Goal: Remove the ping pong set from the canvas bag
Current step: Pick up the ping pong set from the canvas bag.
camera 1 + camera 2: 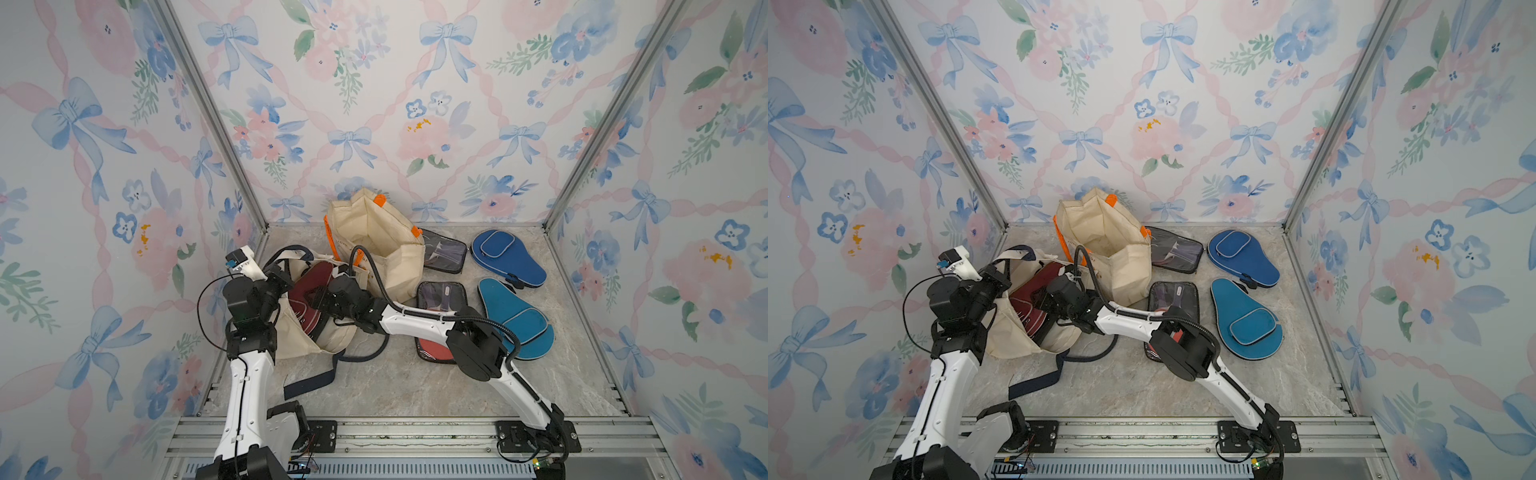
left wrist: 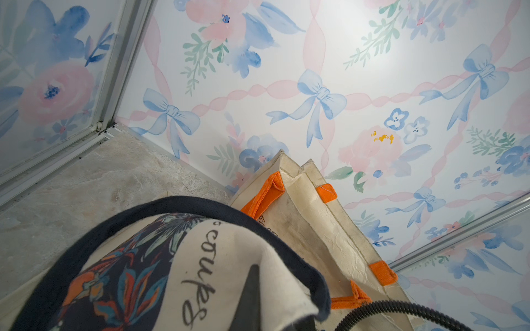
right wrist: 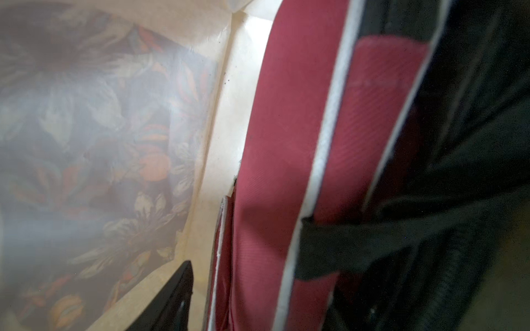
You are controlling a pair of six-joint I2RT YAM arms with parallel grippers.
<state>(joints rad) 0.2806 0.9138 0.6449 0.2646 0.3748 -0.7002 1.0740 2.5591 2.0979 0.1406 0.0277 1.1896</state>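
Ping pong set (image 1: 309,286): maroon case with white piping, lying inside the canvas bag (image 1: 299,338). Its upper part shows through the bag mouth in both top views. Not out yet.

Right gripper (image 1: 314,300) is pushed into the mouth, right up against the case. In the right wrist view the case (image 3: 272,172) fills the frame directly ahead of the gripper. One finger (image 3: 175,289) lies on the bag-lining side of it and the other finger is hidden. Cannot tell whether the jaws are clamped on the case or only straddle it.

Left gripper (image 1: 281,277) is clenched on the bag's rim by the navy handle, across the mouth from the right gripper. The left wrist view shows printed bag cloth draped over a finger (image 2: 252,286).

Judgement, step in hand: secure the case, then draw it out.
- Seat both fingers well across the case's edge before closing; the cover looks slick, and a tip pinch would likely slip
- Make sure no lining is caught in the grip
- Pull out along the line of the mouth, back toward the right arm's base; a straight lift would likely drag the soft bag up too
- Left gripper anchors the rim against that pull

Set-down: bare table (image 1: 395,386) on the near side of the right gripper. Avoid the orange-handled bag (image 1: 374,249) just beyond it, and the clear pouches (image 1: 440,299) and blue cases (image 1: 515,320) off to its outer side
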